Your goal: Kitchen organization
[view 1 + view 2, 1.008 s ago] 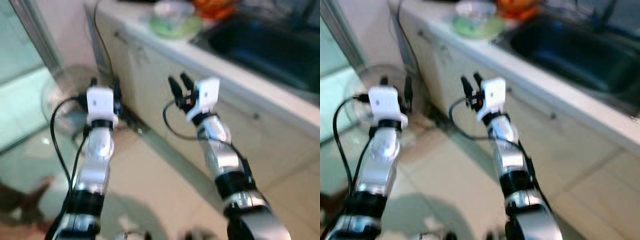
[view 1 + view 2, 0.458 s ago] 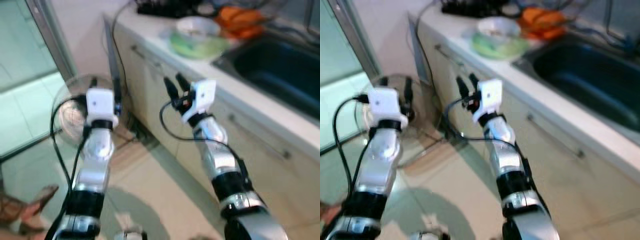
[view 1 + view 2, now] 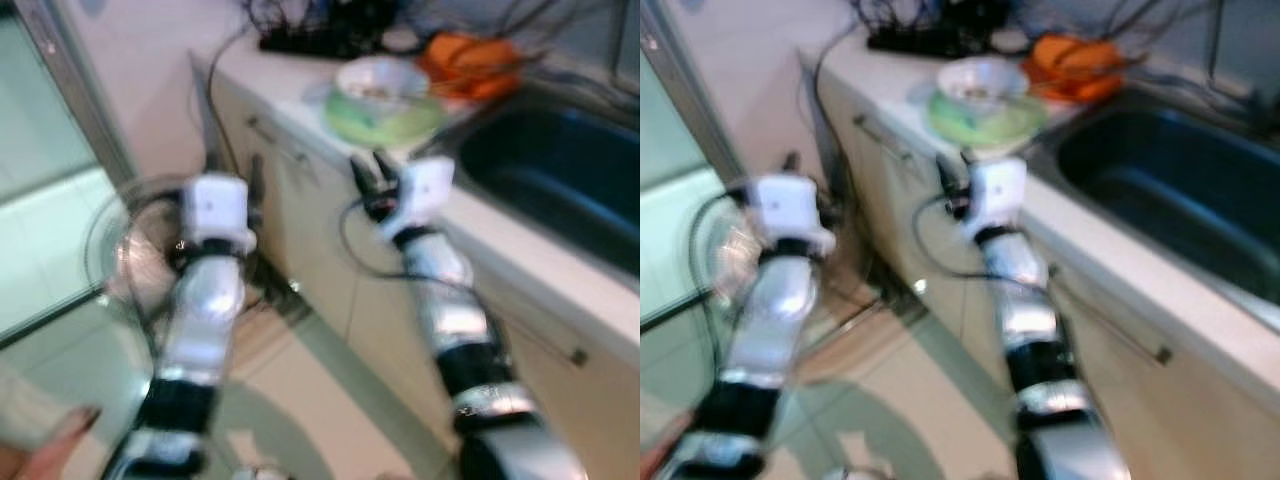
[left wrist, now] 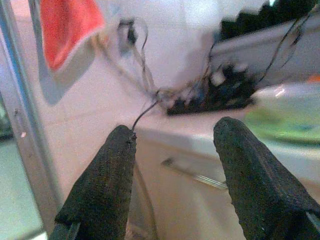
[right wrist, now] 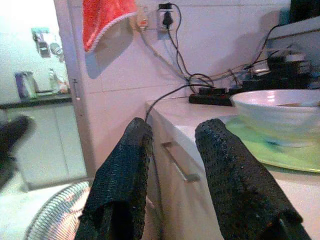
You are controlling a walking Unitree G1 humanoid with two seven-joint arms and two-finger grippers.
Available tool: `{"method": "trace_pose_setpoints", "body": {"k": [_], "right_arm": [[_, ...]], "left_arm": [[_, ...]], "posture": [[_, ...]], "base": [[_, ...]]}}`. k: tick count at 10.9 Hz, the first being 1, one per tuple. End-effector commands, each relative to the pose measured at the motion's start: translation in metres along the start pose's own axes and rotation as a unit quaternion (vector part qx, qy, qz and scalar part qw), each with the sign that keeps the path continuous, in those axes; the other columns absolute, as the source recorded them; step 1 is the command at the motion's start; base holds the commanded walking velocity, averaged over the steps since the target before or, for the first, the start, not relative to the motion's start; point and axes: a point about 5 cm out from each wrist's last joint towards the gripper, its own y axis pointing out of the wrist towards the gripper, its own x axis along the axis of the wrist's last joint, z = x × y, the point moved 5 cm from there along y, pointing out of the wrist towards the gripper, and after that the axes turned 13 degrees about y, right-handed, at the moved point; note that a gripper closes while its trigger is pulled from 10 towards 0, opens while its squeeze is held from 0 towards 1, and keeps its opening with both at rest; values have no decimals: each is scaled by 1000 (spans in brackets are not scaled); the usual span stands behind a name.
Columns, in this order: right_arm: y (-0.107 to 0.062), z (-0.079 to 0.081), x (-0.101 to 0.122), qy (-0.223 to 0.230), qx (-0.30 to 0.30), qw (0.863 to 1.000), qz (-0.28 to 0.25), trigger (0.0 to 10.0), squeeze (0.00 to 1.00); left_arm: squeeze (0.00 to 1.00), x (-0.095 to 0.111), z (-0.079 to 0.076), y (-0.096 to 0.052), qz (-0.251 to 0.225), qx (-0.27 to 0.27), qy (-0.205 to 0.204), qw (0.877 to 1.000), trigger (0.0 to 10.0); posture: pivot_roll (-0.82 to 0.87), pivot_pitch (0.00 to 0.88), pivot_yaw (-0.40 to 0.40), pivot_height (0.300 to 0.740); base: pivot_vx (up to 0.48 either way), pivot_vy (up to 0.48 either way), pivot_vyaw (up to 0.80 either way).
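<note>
Both arms raised, empty. Left gripper (image 4: 172, 165) fingers spread, released; right gripper (image 5: 172, 165) fingers parted, holding nothing.

Change: view now closer to table (image 3: 940, 95) than second ago; right gripper now near table edge, nothing picked yet. Judgement: approach stage, sorting not begun.

Floor: glossy pale tile, round wire fan (image 3: 135, 255) at left.

Table, mid: white bowl (image 3: 983, 80), smooth, glazed, on flat green plate (image 3: 985, 118). Right: dark sink (image 3: 1185, 190). Far: orange bag (image 3: 1075, 60), black power strip (image 3: 915, 40), tangled cables.
</note>
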Motion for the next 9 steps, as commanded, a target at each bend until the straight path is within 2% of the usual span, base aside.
{"method": "trace_pose_setpoints", "body": {"k": [1, 4, 9], "right_arm": [[-1, -12, 7, -6, -14, 1000, -4, 10000, 0], [-2, -13, 7, -4, -18, 1000, -5, 10000, 0], [-1, -14, 6, -5, -20, 1000, -5, 10000, 0]], "left_arm": [[0, 9, -13, 1, -16, -21, -8, 1000, 10000], [0, 15, -23, 0, -33, -49, -9, 998, 10000], [0, 16, -25, 0, -35, -55, -5, 998, 10000]], "posture": [[63, 70, 8, 740], [61, 71, 11, 740], [66, 71, 10, 740]], "base": [[251, 0, -800], [0, 0, -800], [0, 0, -800]]}}
